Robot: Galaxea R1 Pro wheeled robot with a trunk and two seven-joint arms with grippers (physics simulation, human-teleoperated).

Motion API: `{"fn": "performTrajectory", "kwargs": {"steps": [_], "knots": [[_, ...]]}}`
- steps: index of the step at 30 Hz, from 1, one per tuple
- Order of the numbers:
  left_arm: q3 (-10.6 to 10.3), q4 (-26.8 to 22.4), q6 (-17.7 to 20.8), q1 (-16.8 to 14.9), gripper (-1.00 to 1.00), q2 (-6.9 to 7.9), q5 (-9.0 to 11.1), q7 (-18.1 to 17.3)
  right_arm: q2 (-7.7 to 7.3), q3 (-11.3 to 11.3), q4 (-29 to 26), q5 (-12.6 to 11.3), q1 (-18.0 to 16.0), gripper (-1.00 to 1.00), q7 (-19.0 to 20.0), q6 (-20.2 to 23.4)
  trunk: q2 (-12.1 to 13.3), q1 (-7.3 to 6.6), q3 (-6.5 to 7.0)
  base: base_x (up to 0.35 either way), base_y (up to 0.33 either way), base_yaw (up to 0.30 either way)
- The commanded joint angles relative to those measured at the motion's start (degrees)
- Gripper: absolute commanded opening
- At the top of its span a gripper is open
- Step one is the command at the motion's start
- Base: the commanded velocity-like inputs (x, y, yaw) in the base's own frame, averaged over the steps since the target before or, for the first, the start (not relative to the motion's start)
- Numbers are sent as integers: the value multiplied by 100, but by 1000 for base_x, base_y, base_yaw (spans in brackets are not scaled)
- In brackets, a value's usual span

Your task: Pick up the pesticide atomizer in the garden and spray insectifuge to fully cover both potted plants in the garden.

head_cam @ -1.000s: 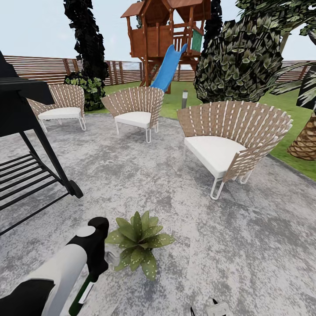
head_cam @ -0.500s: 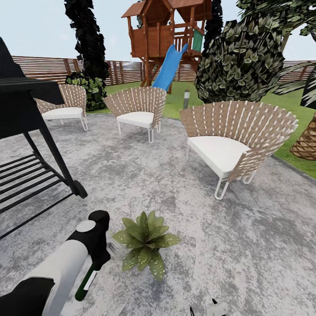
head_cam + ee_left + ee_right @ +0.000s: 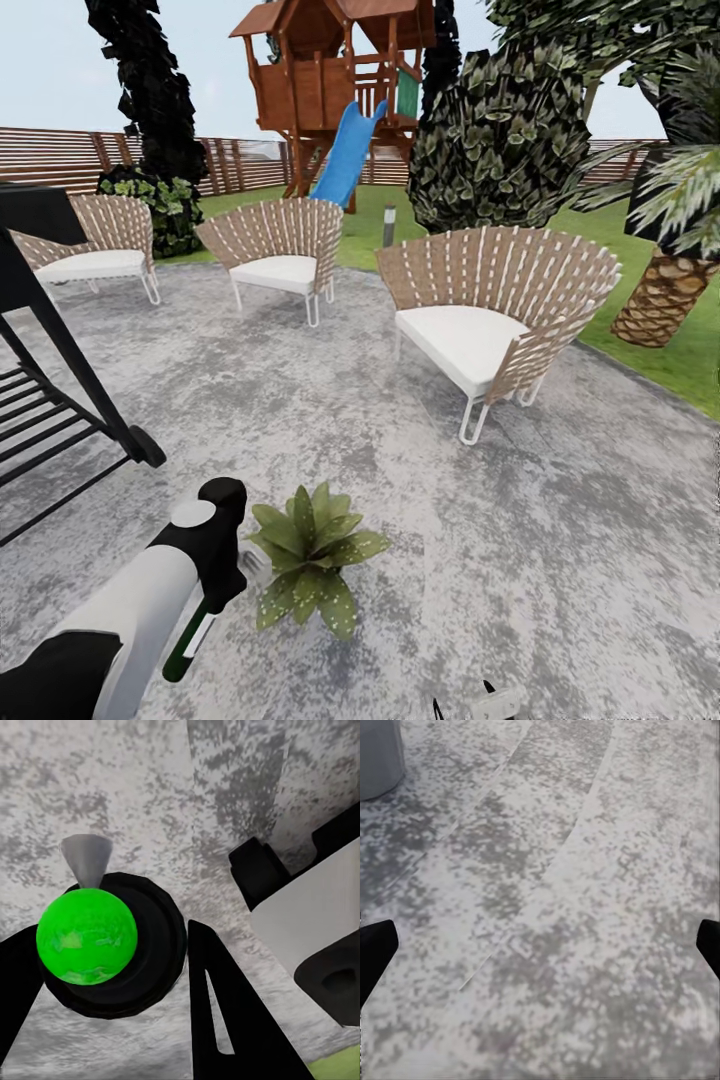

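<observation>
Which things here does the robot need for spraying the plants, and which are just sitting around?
Needed:
atomizer, in the left gripper
potted plant

Just around:
three chairs
black rack
playhouse with slide
palm

The patio (image 3: 560, 560) looks like rough, mottled stone (matt grey); chairs (image 3: 500, 300) are woven wicker with smooth white cushions; the fence (image 3: 60, 160) is slatted wood.

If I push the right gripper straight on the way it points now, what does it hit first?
Most likely the bare paved patio: the right wrist view looks down past the spread fingertips onto mottled grey paving. A grey object sits off to one side, apparently out of line.
</observation>
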Motion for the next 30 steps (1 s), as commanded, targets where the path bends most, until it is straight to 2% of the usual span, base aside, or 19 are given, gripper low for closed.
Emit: {"fn": "performTrajectory", "kwargs": {"steps": [1,8,16,20,25,30], "knots": [[-11,-8,61,0,-100,3,-46,-55,1,10,6,60,-4,100,-61,-8,-2,-1,-5,-16,157,-70],[-13,-129,71,14,-100,-14,-45,-48,14,7,6,59,-4,100,-55,-14,-2,-1,-5,-29,254,-12],[-17,-129,65,24,-100,-5,-45,-23,-19,7,11,73,-4,100,-48,-12,-2,-1,-5,8,29,0],[-5,-123,72,38,-100,-14,-45,272,15,5,1,52,-4,100,-61,-16,-2,-1,-5,0,83,0],[-2,-121,72,49,-100,-26,-45,310,18,0,3,50,-4,100,-62,-16,-2,-1,-5,0,274,-5],[-9,-116,72,58,-100,-29,-45,312,19,-2,6,49,-4,100,-62,-15,-2,-1,-5,0,301,-219]]}}
